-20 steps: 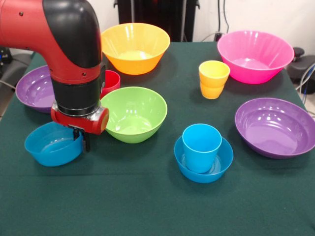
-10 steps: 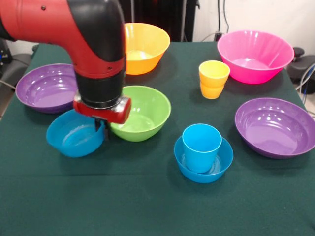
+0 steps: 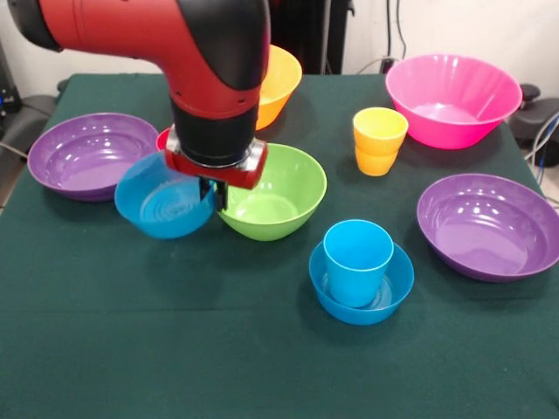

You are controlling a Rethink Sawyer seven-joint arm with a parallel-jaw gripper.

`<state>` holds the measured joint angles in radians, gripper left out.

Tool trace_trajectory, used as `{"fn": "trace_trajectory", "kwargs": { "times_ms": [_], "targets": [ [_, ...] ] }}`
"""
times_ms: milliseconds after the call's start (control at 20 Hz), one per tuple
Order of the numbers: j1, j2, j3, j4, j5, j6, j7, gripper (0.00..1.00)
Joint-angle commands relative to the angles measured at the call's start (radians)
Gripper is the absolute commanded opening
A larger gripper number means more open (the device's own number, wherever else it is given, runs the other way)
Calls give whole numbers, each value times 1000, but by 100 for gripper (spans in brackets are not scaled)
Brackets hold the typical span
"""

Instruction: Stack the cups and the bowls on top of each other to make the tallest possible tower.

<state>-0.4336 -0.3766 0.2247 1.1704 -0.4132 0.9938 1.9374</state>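
Note:
My gripper (image 3: 215, 195) is shut on the right rim of a small blue bowl (image 3: 162, 208), which hangs tilted above the cloth with its opening facing the camera. It sits just left of the lime green bowl (image 3: 284, 192), touching or nearly touching its edge. To the right, a blue cup (image 3: 357, 260) stands upright inside a second small blue bowl (image 3: 397, 286). The yellow-orange cup (image 3: 378, 140) stands further back. A sliver of the red cup (image 3: 162, 138) shows behind the held bowl, mostly hidden by the arm.
A wide purple bowl (image 3: 83, 155) lies at the left and another purple bowl (image 3: 489, 227) at the right. The large pink bowl (image 3: 450, 100) is at the back right. The orange-yellow bowl (image 3: 281, 80) sits behind the arm, half hidden.
The arm has carried the small blue bowl up and to the right, from the left front of the table to beside the green bowl. The bowl now tilts more.

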Motion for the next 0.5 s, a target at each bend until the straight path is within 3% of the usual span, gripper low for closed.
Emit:
{"fn": "trace_trajectory", "kwargs": {
  "times_ms": [50, 350, 500],
  "targets": [
    [34, -4, -12, -57, -27, 146, -64, 0],
    [51, -17, -18, -100, -53, 207, -116, 0],
    [55, -64, -30, -58, -55, 223, -128, 0]
  ]
}}
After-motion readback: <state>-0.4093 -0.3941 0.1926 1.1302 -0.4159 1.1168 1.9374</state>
